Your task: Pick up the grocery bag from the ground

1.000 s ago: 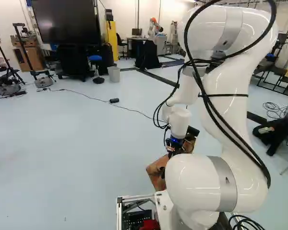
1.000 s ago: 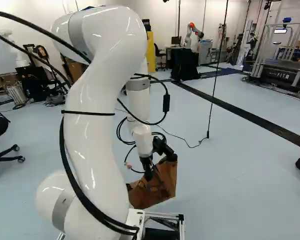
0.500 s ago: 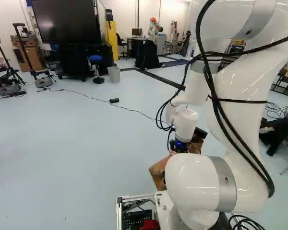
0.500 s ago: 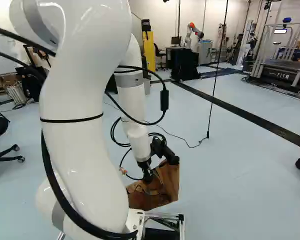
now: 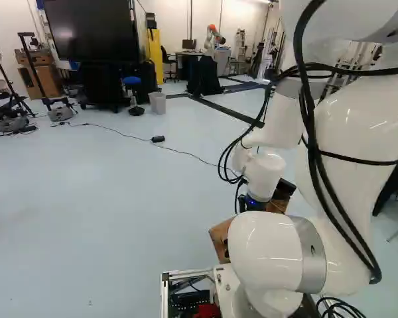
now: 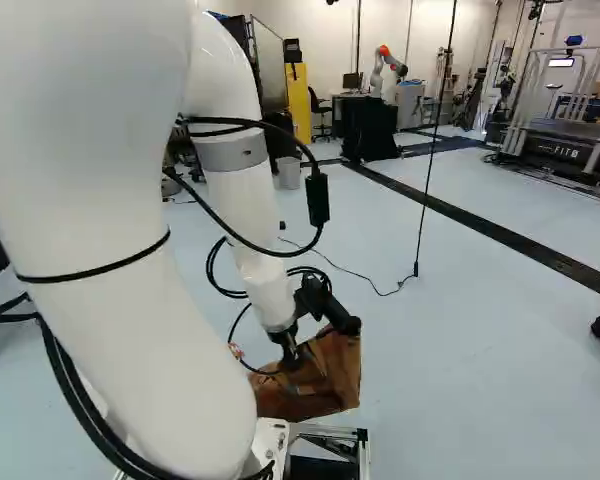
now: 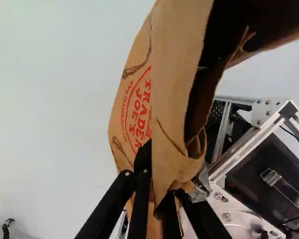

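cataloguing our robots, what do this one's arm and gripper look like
Glossy white arm with rounded segments, grey bands, black cables held by thin black straps, and a small blue light near the wrist; black two-fingered gripper.

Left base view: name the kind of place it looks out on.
Probably a robotics lab or workshop: another robot stands by a desk with a monitor, a large dark screen faces the floor, and a cable trails across it.

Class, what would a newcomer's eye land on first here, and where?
First comes the huge white arm, filling the left of the right base view. Next, below the arm's end, is the brown paper bag, its edge gripped by the tool. Then the big black screen, at the left base view's upper left.
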